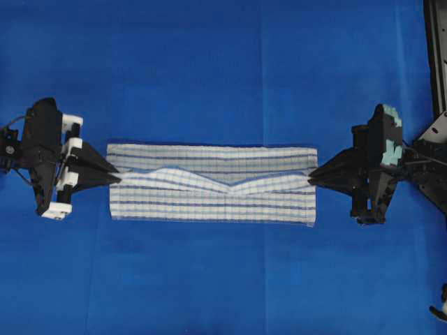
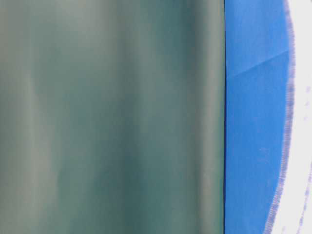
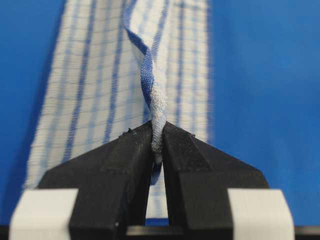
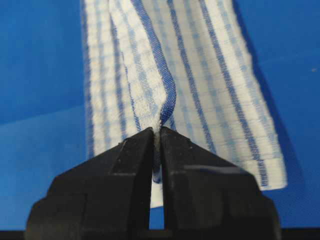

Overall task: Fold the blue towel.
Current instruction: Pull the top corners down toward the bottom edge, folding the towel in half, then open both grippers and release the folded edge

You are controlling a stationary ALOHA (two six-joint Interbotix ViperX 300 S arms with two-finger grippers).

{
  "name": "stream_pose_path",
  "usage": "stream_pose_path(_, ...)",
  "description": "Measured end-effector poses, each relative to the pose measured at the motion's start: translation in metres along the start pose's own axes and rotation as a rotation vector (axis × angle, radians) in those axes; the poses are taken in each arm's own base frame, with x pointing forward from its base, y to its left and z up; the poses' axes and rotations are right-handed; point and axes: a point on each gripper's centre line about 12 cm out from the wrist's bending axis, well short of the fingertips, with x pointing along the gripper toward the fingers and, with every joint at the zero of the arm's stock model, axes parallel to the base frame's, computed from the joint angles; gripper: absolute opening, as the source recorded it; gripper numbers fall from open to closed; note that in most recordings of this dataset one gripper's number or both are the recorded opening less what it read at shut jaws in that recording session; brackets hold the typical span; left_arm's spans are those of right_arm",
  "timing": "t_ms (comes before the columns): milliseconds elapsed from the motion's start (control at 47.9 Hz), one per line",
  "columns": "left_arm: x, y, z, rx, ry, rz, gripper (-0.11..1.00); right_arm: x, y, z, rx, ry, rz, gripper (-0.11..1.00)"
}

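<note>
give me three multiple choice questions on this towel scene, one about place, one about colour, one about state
1. Where do the two hands hold the blue towel?
A. at its two short ends
B. both at one long edge
C. at its middle

2. What colour is the surface under the towel?
A. green
B. solid blue
C. white

3. What state is the left hand in?
A. wide open above the cloth
B. shut on nothing
C. shut on a pinch of cloth

Answers: 1 A, the left hand and the right hand meet opposite ends in the overhead view. 2 B, plain blue all round. 3 C, its wrist view shows cloth clamped between the fingers.
</note>
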Motion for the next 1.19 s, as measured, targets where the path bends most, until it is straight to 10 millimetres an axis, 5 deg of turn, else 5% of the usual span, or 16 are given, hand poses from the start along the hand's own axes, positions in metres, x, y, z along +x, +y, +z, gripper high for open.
stream_pose_path(710, 0.002, -0.014, -0.004, 0.021, 0.018, -0.045, 0.04, 0.021, 0.016, -0.014, -0.009, 0.101, -0.005, 0.06)
stream_pose_path(794, 0.002, -0.014, -0.004, 0.003, 0.018, -0.046, 0.1, 0.021, 0.015, -0.015, -0.009, 0.112, -0.006, 0.07)
stream_pose_path(878, 0.002, -0.014, -0.004, -0.034, 0.019, -0.046, 0.3, 0.02, 0.016, -0.016, -0.01, 0.118, -0.005, 0.22)
stream_pose_path(1066, 0.001, -0.013, -0.008, -0.071, 0.06, -0.034, 0.84, 0.02, 0.02, -0.015, -0.024, 0.115, 0.01, 0.79)
stream_pose_path(1128, 0.0, -0.012, -0.01, -0.066, 0.084, -0.029, 0.84, 0.018, 0.021, -0.014, -0.032, 0.109, 0.017, 0.91)
stream_pose_path(1191, -0.002, -0.012, -0.01, -0.065, 0.095, -0.023, 0.8, 0.017, 0.023, -0.011, -0.044, 0.098, 0.027, 0.92)
